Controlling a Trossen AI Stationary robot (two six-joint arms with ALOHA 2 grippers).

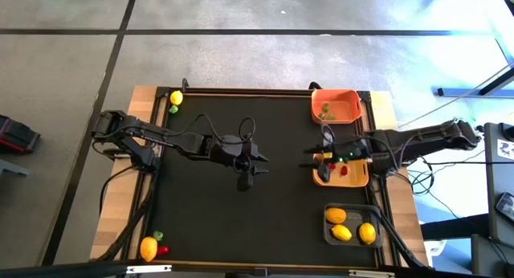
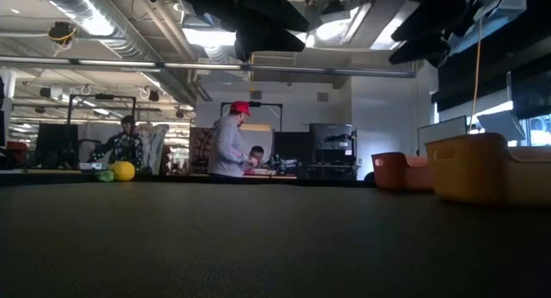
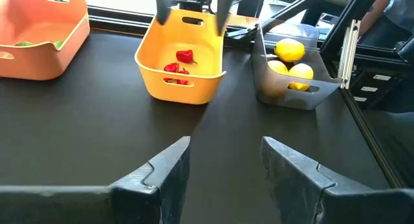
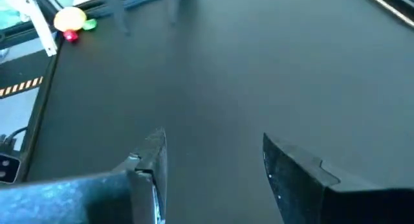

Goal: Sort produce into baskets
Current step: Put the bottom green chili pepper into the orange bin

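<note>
My left gripper (image 1: 261,162) (image 3: 226,149) is open and empty over the middle of the black mat. My right gripper (image 1: 309,158) (image 4: 213,143) is open and empty above the left edge of the yellow-tan basket (image 1: 353,178) (image 3: 183,88), which holds red pieces (image 3: 180,62). The orange basket (image 1: 335,105) (image 3: 39,56) holds green pieces (image 1: 326,111). The dark grey basket (image 1: 352,224) (image 3: 294,94) holds three lemons (image 1: 350,227). A lemon (image 1: 176,97) and a green piece (image 1: 173,109) lie at the far left corner. A lemon (image 1: 148,247), a green piece (image 1: 157,235) and a red piece (image 1: 163,249) lie at the near left corner.
The three baskets stand in a row along the mat's right side, on a wooden table (image 1: 144,101). Cables run along both arms. In the low view, people (image 2: 228,143) stand in the room beyond the table's far edge.
</note>
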